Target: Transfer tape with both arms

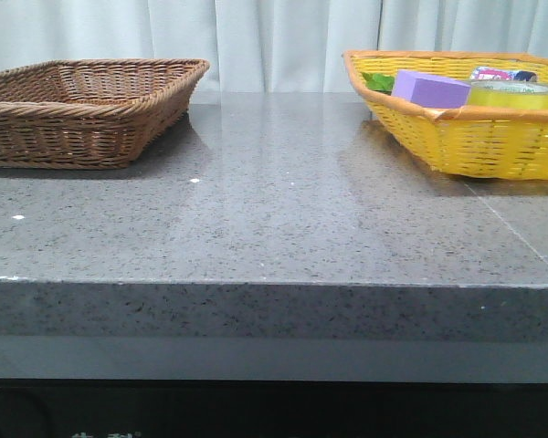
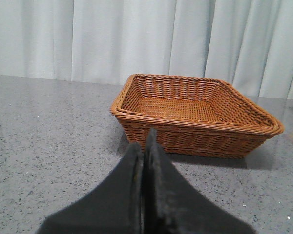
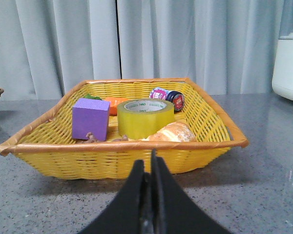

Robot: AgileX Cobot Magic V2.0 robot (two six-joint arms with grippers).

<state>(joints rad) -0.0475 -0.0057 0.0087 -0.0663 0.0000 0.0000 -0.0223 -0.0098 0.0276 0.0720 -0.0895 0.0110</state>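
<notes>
A translucent yellow tape (image 3: 146, 118) with a green-lettered white core sat in a bright yellow woven basket (image 3: 122, 158) beside a purple block (image 3: 91, 119). A brown wicker basket (image 1: 82, 109) rested on the speckled grey table (image 1: 274, 228).

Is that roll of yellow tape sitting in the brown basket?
No, the tape stands in the yellow basket beside a purple block, while the brown basket holds nothing.

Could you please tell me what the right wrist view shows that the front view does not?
Only the right wrist view shows the shut right gripper, a bread roll, a carrot and a white appliance. Only the front view shows most of the brown basket and the table's front edge. Both show the yellow basket, the tape, the purple block and a small jar.
</notes>
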